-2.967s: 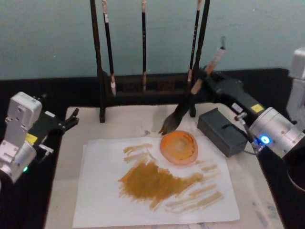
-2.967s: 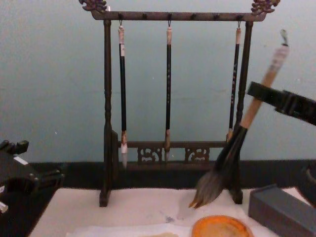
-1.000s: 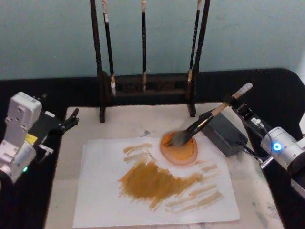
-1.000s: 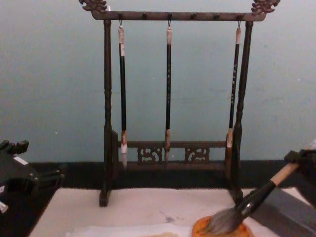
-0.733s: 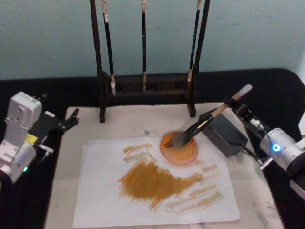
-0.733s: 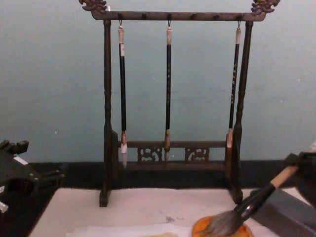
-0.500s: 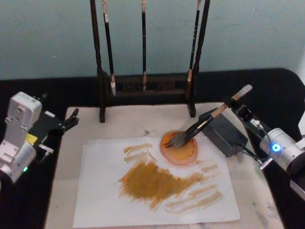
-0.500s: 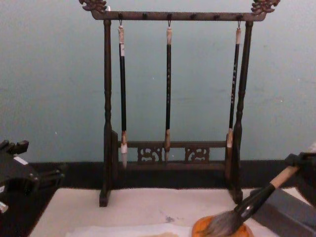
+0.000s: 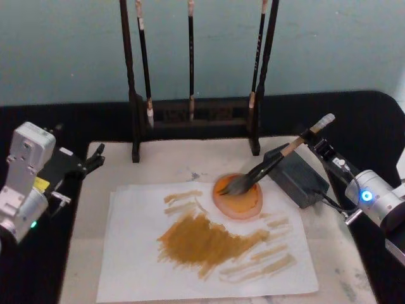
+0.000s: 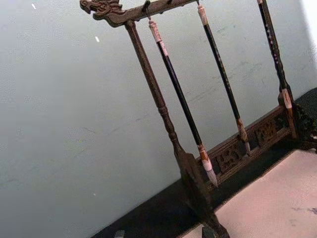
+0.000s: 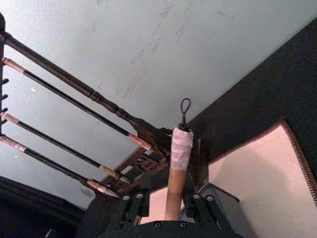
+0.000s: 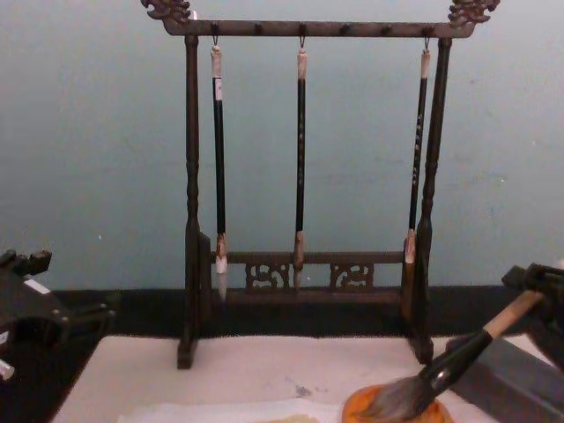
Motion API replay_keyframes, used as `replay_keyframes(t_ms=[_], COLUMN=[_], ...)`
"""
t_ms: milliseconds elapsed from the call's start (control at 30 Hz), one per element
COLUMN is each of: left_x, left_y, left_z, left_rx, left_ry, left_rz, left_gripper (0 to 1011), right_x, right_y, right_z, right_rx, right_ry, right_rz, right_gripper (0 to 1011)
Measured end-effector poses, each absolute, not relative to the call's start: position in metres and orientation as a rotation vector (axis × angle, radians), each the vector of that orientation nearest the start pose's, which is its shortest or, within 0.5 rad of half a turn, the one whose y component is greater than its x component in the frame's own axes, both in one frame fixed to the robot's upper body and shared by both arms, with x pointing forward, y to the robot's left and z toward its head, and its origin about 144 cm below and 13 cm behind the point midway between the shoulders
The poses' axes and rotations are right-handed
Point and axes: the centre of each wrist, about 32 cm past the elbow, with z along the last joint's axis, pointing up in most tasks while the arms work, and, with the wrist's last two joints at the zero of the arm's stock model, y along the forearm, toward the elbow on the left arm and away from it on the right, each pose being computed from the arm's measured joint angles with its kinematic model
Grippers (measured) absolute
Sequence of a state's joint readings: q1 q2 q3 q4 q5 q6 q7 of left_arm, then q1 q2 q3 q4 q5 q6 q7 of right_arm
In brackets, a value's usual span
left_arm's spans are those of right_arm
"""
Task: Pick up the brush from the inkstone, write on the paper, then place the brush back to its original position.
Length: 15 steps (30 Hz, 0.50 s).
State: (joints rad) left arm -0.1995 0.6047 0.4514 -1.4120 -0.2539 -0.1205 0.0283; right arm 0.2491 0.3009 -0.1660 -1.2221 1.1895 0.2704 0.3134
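The right gripper (image 9: 317, 144) sits low over the right side of the table, around the top of the brush (image 9: 266, 166) just below its white-wrapped end; in the right wrist view the tan handle runs up the middle of it, the black loop standing clear above the wrap; whether it is clamped on the handle or only brackets it, I cannot tell. From there the brush slants down and to the left; its black lower part crosses the near left corner of a grey block (image 9: 302, 180), and its bushy dark bristles lie in an orange dish (image 9: 235, 206). The dish stands on the upper right part of the paper (image 9: 139, 266); the block lies just to its right on the pale mat (image 9: 164, 161). Ochre strokes (image 9: 202, 240) cover the middle of the paper, with thinner streaks at the upper left and lower right. Behind the mat a dark wooden rack (image 9: 190, 117) holds three thin brushes (image 9: 190, 57) hanging tips down. The left gripper (image 9: 93, 159) is parked at the left edge of the mat above the black cloth (image 9: 76, 120), its jaws apart and holding nothing, well away from the paper.
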Motion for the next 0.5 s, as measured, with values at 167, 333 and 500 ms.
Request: replay_keyframes(t_ms=[167,333,500], left_x=[0.4886,0.4886,0.4886], left_y=[0.3097,0.3097,0.3097], left_z=[1.1398,1.1398,1.1398], left_rx=[0.305,0.305,0.304], left_ry=[-0.285,-0.285,-0.285], left_rz=[1.248,1.248,1.248], left_gripper=[1010,1010,1010], right_x=[0.5224,0.5224,0.5224], right_y=[-0.2977,-0.2978,-0.2978], right_z=[1.1224,1.1224,1.1224], right_rx=[0.478,0.478,0.478], right_ry=[0.866,0.866,0.866], right_rz=[-1.056,-1.056,-1.056], right_gripper=[540,682,856])
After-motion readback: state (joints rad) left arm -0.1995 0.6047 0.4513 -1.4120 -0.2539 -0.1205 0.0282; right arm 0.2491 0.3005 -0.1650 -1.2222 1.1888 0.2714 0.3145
